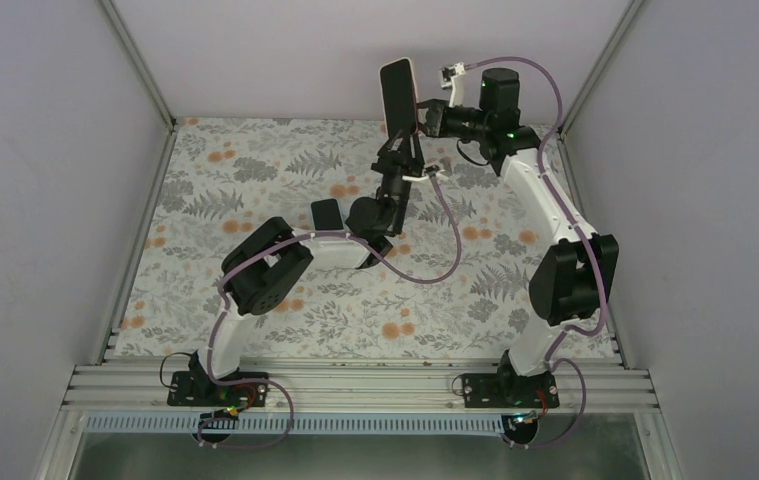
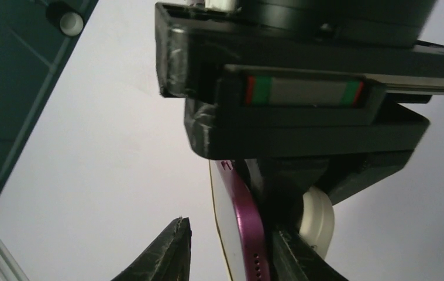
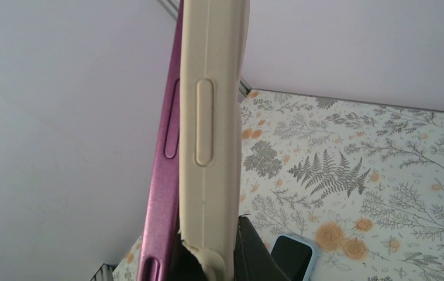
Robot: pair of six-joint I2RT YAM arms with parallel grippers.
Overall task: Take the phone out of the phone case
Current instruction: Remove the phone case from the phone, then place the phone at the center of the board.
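Note:
A purple-edged phone [image 1: 396, 92] is held upright high above the table's far side, partly out of its cream case [image 3: 213, 117]. In the right wrist view the phone's purple edge [image 3: 164, 175] stands left of the case, with a gap at the bottom where the case's wall is torn. My right gripper [image 3: 216, 252] is shut on the case wall, one finger between phone and case, the other finger [image 3: 254, 246] outside. My left gripper [image 2: 231, 228] is open around the phone's [image 2: 248, 234] lower end. Its left finger [image 2: 169, 252] is clear of the screen; its right finger is against the phone, next to the case [image 2: 319, 219].
A second phone in a light blue case [image 1: 327, 213] lies on the floral tablecloth [image 1: 255, 170] near the left arm's elbow; it also shows in the right wrist view [image 3: 292, 254]. Grey walls and metal frame posts close in the table on three sides.

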